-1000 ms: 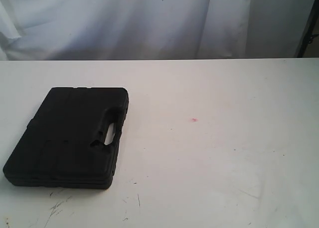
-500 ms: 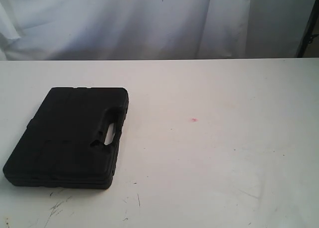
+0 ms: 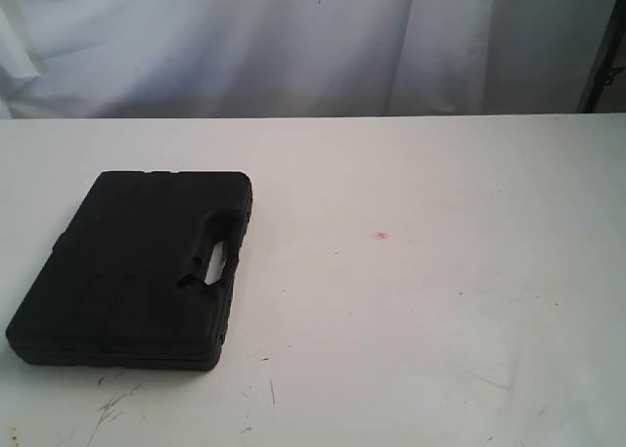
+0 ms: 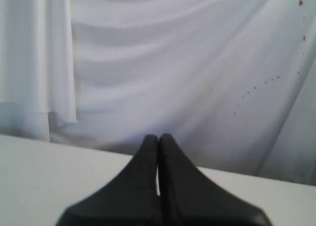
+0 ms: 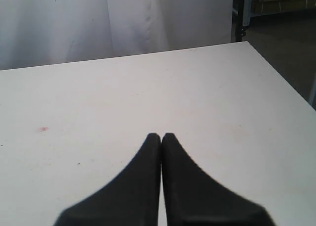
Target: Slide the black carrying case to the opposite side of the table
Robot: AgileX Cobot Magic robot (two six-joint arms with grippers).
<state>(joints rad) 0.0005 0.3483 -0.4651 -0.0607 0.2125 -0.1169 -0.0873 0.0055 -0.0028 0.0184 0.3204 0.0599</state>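
The flat black case (image 3: 137,266) lies on the left part of the white table (image 3: 421,300) in the exterior view, its oval handle slot (image 3: 217,257) facing the table's middle. Neither arm shows in that view. In the left wrist view my left gripper (image 4: 158,137) is shut with nothing in it, held above the table and facing the white curtain. My right gripper (image 5: 161,136) is likewise shut and empty over bare tabletop. The case does not appear in either wrist view.
A white curtain (image 3: 293,46) hangs behind the table's far edge. A tiny red speck (image 3: 381,236) marks the tabletop, also seen as the red speck (image 5: 43,129). Dark scuffs (image 3: 112,408) lie near the front edge. A dark frame (image 5: 239,13) stands beyond the table's right corner.
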